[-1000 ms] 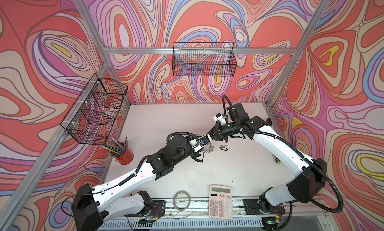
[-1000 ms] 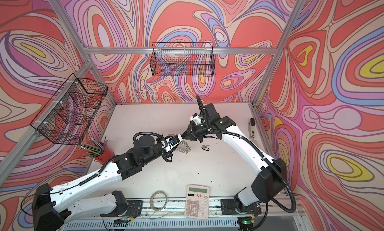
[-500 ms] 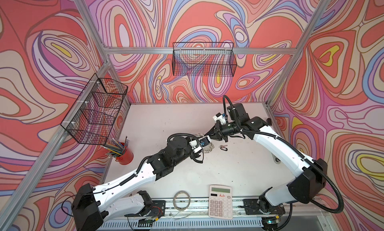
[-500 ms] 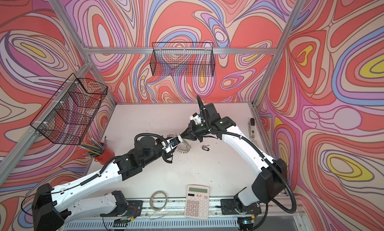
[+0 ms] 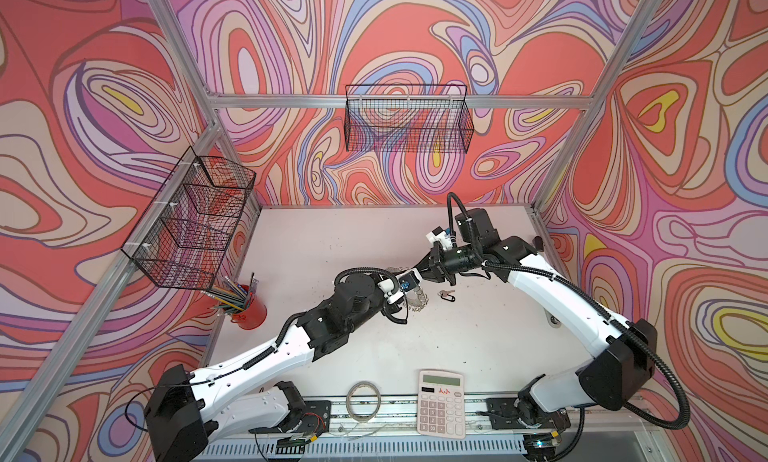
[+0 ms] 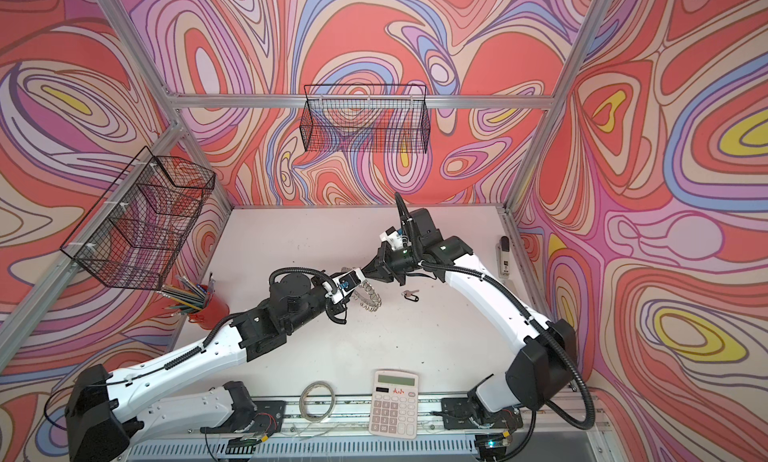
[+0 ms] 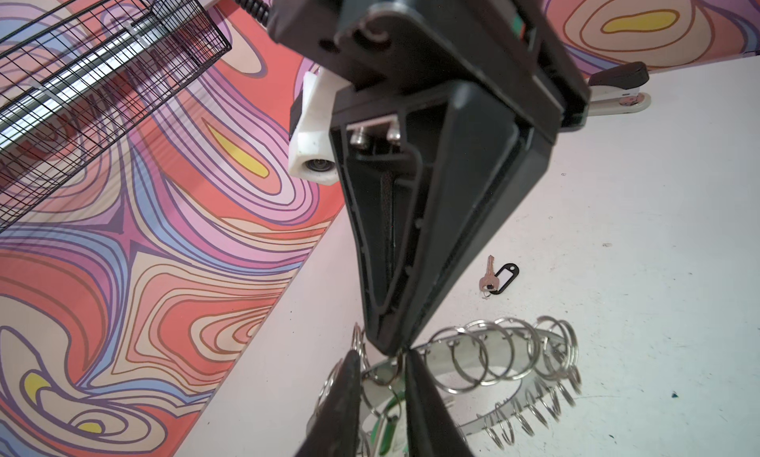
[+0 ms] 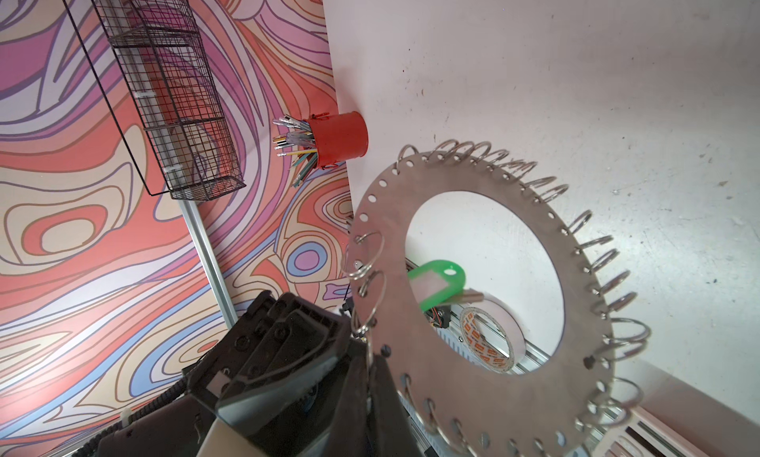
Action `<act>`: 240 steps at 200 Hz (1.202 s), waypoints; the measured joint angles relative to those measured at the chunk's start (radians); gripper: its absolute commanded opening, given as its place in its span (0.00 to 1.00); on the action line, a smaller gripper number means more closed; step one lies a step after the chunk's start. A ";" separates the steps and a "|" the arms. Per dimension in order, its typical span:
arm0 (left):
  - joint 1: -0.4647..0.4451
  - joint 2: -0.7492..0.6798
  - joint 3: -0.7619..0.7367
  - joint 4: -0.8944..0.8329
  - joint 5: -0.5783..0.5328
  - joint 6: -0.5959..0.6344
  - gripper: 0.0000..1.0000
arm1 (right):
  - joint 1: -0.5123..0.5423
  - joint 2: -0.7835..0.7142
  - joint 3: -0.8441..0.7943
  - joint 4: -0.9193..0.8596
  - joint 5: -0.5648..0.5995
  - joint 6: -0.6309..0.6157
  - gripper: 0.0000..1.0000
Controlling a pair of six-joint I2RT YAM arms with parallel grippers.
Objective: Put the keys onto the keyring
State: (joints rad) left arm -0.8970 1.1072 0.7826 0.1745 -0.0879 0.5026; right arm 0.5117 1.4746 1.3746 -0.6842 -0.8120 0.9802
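Note:
The keyring [image 8: 452,393], a flat silver disc edged with wire loops, is held off the table and tilted in both top views [image 5: 417,300] [image 6: 370,298]. My right gripper [image 8: 370,352] is shut on its rim. My left gripper [image 7: 380,356] meets it tip to tip, jaws narrow, with a wire loop between the tips. It is part open, with the green tag [image 7: 386,434] of one key beyond its tips. That tag [image 8: 436,284] shows through the disc's hole with the key blade hanging from it. The black-tagged key [image 5: 446,294] [image 7: 499,276] lies on the table just right of the keyring.
A calculator [image 5: 440,401] and a tape roll [image 5: 364,399] lie at the front edge. A red pencil cup [image 5: 248,310] stands at the left wall and a stapler [image 6: 503,256] at the right edge. Wire baskets [image 5: 191,223] [image 5: 409,121] hang on the walls.
My left gripper has crept slightly toward the right gripper's tip and its jaws have narrowed a little. The right arm and the keyring have stayed put.

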 measured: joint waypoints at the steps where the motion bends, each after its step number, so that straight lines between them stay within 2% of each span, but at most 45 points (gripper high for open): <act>1: 0.000 0.001 0.000 0.000 0.000 0.000 0.23 | 0.000 0.000 0.000 0.000 0.000 0.000 0.00; 82: 0.000 0.021 0.000 0.006 0.000 0.010 0.23 | -0.001 -0.001 -0.018 0.019 -0.005 0.011 0.00; 131: 0.000 0.035 0.001 0.012 -0.012 0.011 0.19 | -0.002 -0.002 -0.022 0.027 -0.008 0.027 0.00; 178: -0.009 0.043 0.002 0.018 -0.042 0.023 0.24 | -0.003 -0.002 -0.031 0.040 -0.008 0.034 0.00; 240: -0.020 0.062 0.002 0.040 -0.078 0.037 0.17 | -0.003 -0.002 -0.031 0.045 0.000 0.040 0.00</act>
State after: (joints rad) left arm -0.9173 1.1694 0.7845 0.2146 -0.1658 0.5396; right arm 0.5091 1.4731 1.3441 -0.6395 -0.8120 1.0203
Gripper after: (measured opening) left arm 0.181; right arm 0.048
